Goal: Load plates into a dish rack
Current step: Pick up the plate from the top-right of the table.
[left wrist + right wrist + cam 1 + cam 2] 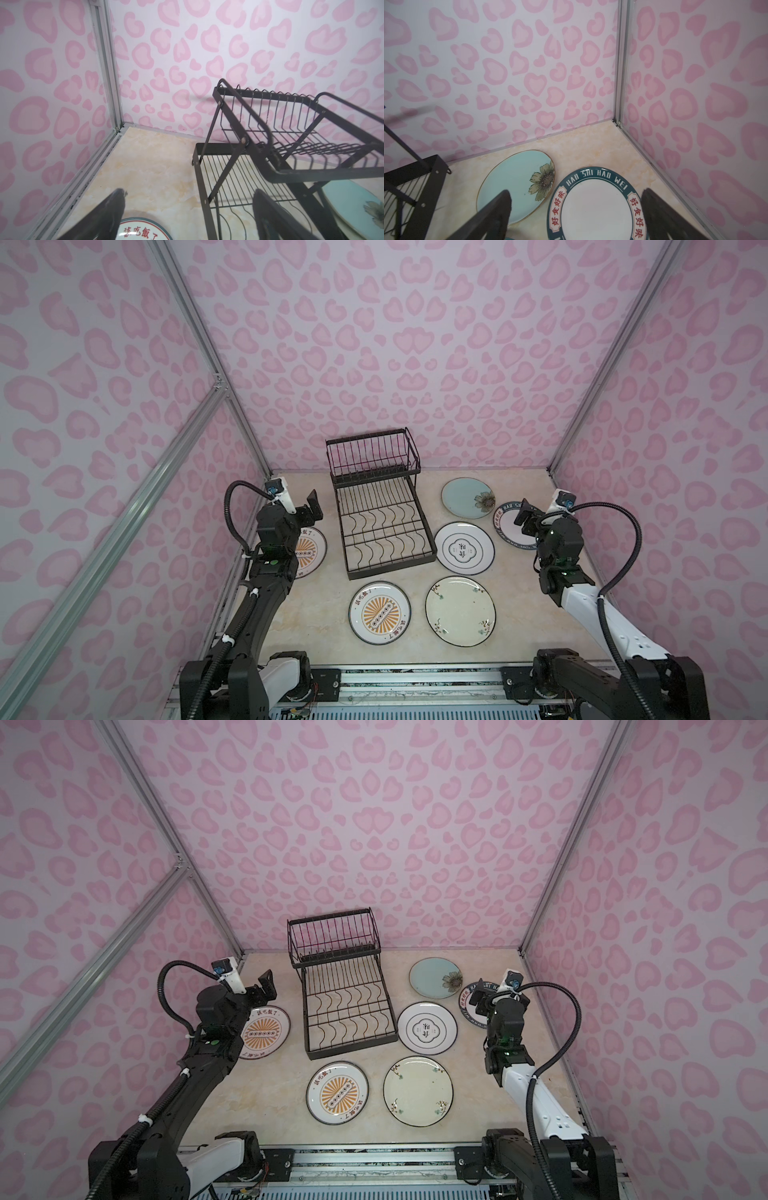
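Left pincer hangs over the far rim of the left sunburst plate, jaws wide apart, nothing between them. That plate lies flat on the table, partly hidden under the left arm, just beside the dish rack. The rack stands mid-table, its raised basket toward the back wall and its low tray toward the front. In front of the rack lies the second sunburst plate, with the cream sprig plate just beside it. The emblem plate lies flat by the rack's right side, and the blue-green flower plate behind it. The navy lettered plate touches the flower plate's rim. Right pincer hovers above the navy plate, jaws spread wide, gripping nothing.
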Available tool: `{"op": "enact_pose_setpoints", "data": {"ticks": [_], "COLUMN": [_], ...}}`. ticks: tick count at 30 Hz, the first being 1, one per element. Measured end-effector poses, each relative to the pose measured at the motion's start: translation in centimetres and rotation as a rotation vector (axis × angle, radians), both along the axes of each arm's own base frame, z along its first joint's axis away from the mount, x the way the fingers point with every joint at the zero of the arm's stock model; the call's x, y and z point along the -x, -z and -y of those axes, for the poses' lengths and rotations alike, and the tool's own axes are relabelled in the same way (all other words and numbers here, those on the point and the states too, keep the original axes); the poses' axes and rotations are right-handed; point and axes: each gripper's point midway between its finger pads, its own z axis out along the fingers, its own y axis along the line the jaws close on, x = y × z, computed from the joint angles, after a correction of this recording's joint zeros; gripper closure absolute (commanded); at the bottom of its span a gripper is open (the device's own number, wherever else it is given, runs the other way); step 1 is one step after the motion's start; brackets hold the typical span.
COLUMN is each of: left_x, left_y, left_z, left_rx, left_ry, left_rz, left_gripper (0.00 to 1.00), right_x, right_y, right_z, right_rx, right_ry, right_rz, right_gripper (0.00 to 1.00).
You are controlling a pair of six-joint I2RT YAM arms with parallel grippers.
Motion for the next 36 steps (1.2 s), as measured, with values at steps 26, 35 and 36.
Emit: {"op": "enact_pose_setpoints", "data": {"ticks": [26,35,36], "left_x": [3.0,3.6,3.7], "left_y": [0.3,0.6,0.7], "left_z": [3.5,4.2,4.3], "left_rx": [0.299,0.322,0.328], "left_ry": [0.1,0.115,0.118], "left_rz": [-0.149,-0.162,-0.164], "left_gripper": [0.02,0.02,0.03], "right_x": [-0.6,1.3,1.5], "right_y": [6.0,11.3,11.7], "right_z": [2.5,6.4,6.9], "right_rx": [-0.645,-0.855,-0.869], "right_ry": [-0.15,-0.021,-0.003], "right_rz": [-0.336,-0.385,-0.386], "right_gripper": [0.11,0.11,0.11]}}
